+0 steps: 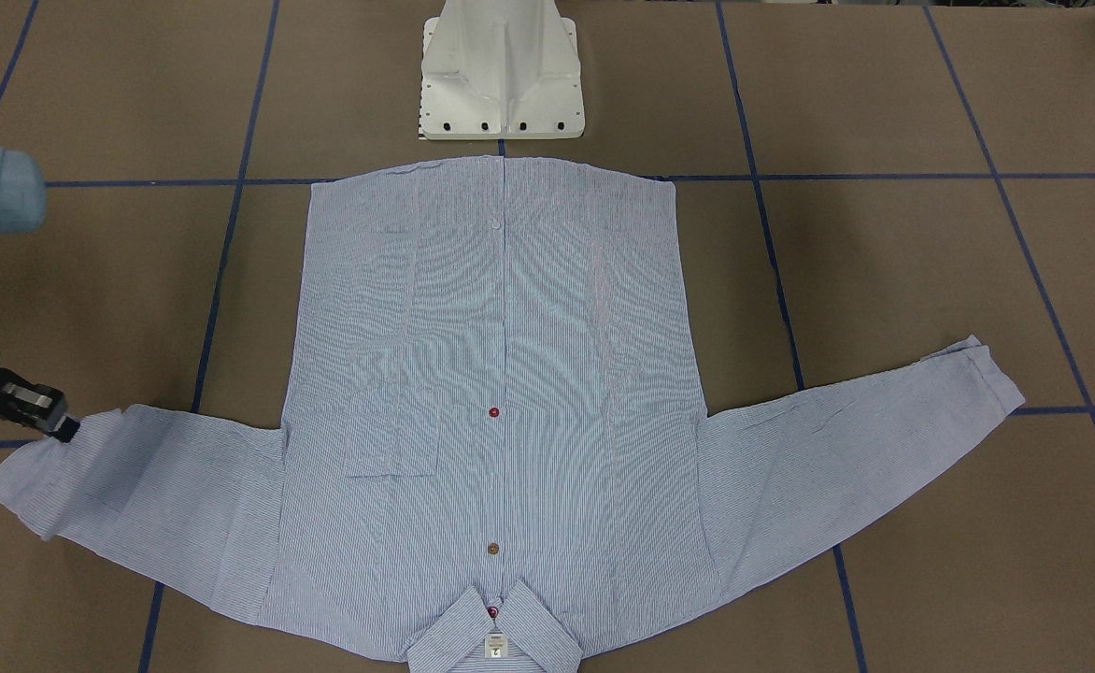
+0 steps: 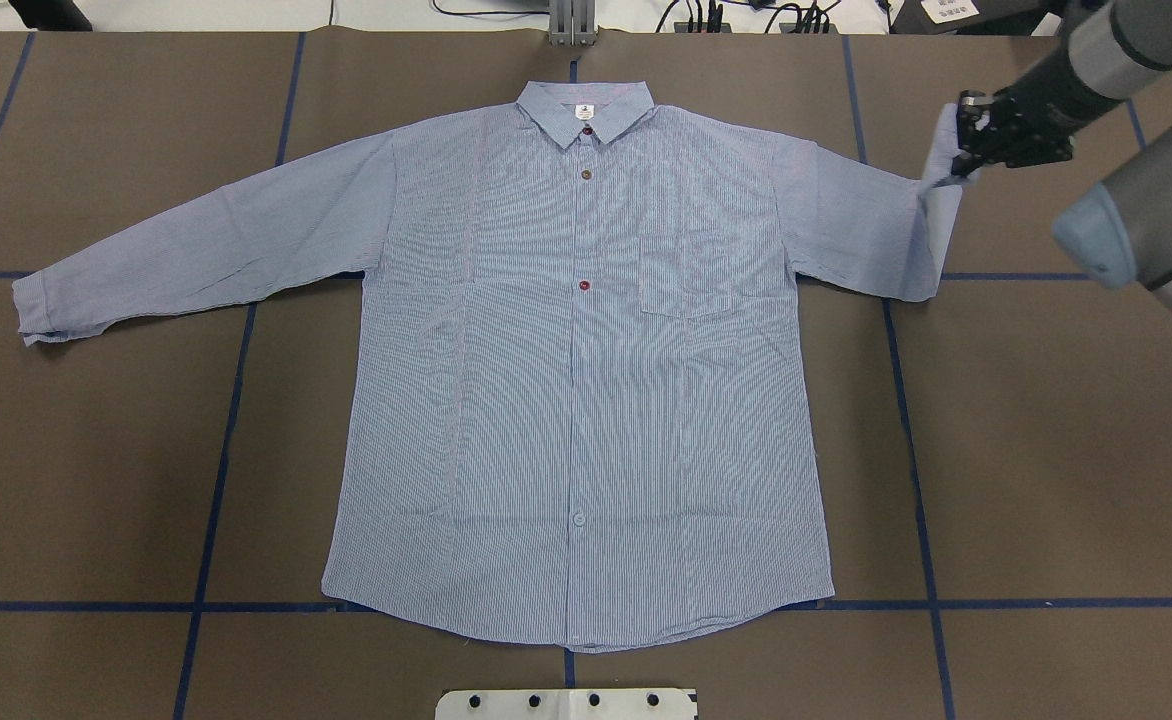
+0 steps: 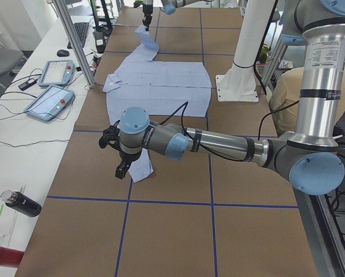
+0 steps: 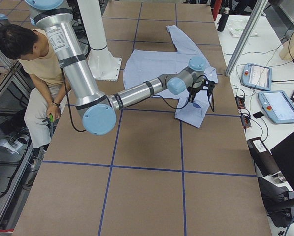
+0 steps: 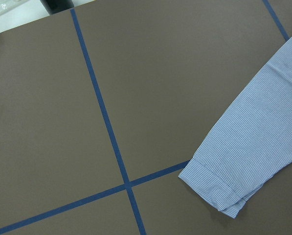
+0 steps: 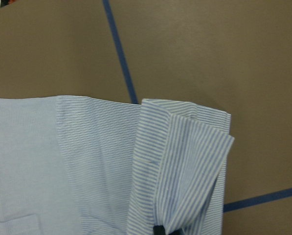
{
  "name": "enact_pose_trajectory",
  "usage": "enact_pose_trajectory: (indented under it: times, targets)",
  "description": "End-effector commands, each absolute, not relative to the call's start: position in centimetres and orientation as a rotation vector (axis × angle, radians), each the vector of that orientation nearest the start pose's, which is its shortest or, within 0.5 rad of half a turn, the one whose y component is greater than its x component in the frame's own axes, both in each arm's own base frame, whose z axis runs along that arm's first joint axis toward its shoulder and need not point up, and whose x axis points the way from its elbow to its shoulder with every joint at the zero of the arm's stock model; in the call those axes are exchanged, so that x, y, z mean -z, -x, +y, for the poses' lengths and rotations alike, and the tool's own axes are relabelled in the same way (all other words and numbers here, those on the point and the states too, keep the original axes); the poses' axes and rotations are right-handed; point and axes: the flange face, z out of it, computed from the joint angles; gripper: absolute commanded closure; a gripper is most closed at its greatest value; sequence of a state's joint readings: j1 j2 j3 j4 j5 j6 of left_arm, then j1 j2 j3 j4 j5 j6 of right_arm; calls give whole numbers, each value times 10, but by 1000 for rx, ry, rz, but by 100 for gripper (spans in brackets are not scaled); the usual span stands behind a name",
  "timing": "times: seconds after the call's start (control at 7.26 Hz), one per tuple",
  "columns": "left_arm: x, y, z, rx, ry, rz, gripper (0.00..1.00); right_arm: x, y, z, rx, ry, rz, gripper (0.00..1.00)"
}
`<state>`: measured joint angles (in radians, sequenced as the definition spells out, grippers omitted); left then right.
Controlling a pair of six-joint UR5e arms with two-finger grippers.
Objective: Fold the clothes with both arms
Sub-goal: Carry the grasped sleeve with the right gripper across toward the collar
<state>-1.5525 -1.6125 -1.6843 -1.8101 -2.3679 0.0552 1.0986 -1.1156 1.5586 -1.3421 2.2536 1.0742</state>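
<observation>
Gripping a cuff [image 6: 185,147] of the shirt [image 2: 576,400], the right pincer [image 2: 954,172] holds it raised at upper right — body flat on the worktop [image 2: 1046,450]. Left pincer [image 3: 121,168] — open.

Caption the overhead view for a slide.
Right gripper holds one sleeve cuff raised off the flat, buttoned pinstriped shirt.

White pedestal [image 1: 501,84] on brown table [image 1: 884,280] w/ blue tape [image 1: 846,177] grid; person [image 4: 38,69] seated nearby.

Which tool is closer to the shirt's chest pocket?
Right. The right tool pinches the cuff on the pocket's side; the left tool hovers by the opposite cuff.
</observation>
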Motion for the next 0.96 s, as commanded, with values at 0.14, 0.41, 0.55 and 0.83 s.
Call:
enact_pose_trajectory:
  times: [0.14, 0.41, 0.55, 0.83]
  targets:
    - [-553, 52, -526, -228, -390, 779, 1, -222, 422, -611, -314, -80, -915, 100]
    - [-552, 52, -526, -229, -391, 781, 1, -149, 505, -631, -325, -87, -894, 100]
    - [-551, 52, -526, -229, -393, 780, 1, -133, 526, -630, -315, -116, -901, 100]
    - [-550, 52, -525, -231, -396, 780, 1, -119, 563, -620, -303, -161, -885, 100]
